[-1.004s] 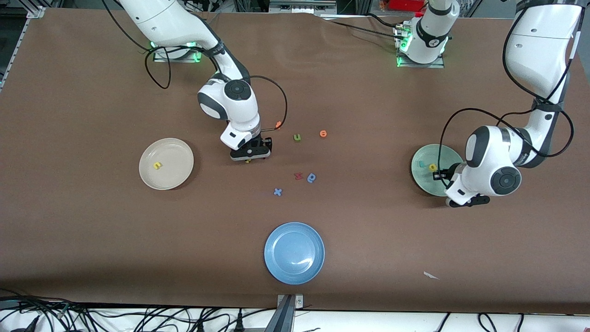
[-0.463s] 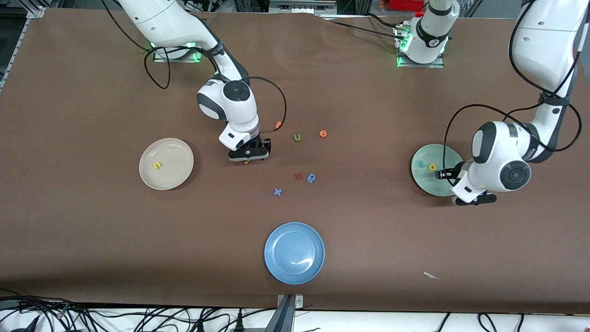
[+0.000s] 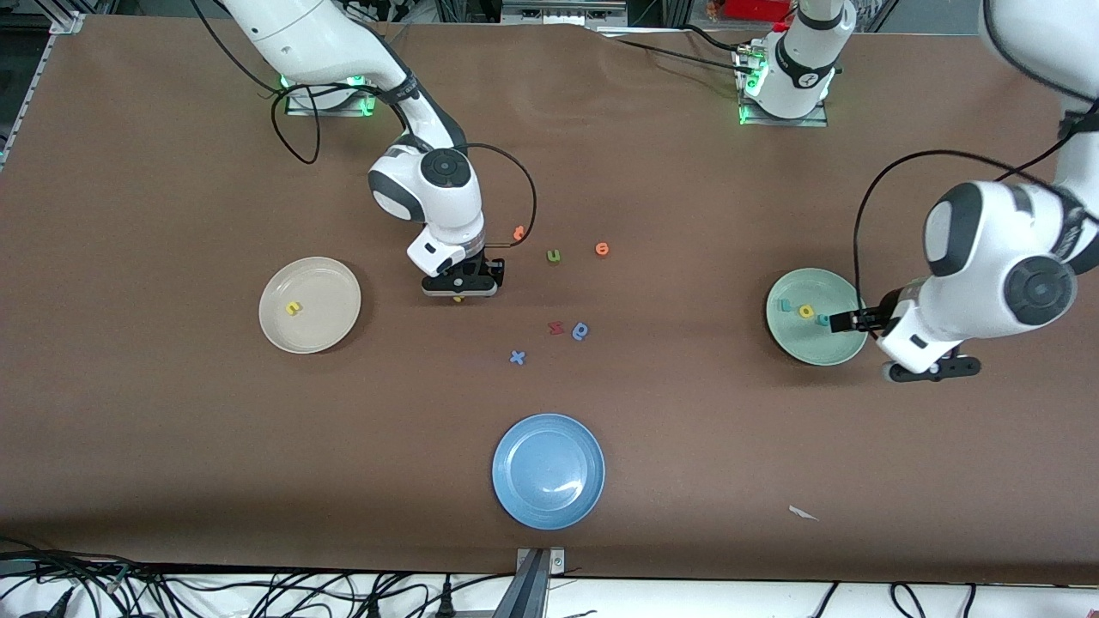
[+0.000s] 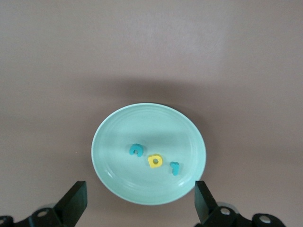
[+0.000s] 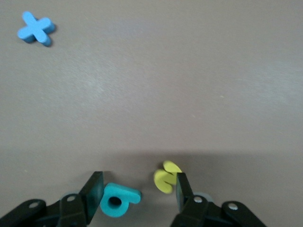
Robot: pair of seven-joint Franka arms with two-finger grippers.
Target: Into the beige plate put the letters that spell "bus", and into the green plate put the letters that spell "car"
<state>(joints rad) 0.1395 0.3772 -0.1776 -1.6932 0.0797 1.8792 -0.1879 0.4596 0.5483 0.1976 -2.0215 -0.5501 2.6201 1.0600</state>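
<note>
My left gripper (image 4: 137, 203) hangs over the green plate (image 3: 794, 343) with jaws spread wide and empty – the teal c (image 4: 136, 150), yellow a (image 4: 155, 161) and teal r (image 4: 174, 168) lie in it. My right gripper (image 5: 137, 194) sits low on the table, jaws part-open around the teal b (image 5: 118, 201) (yellow s (image 5: 165, 178) beside one finger). The yellow u (image 3: 294, 307) rests in the beige plate (image 3: 326, 287).
</note>
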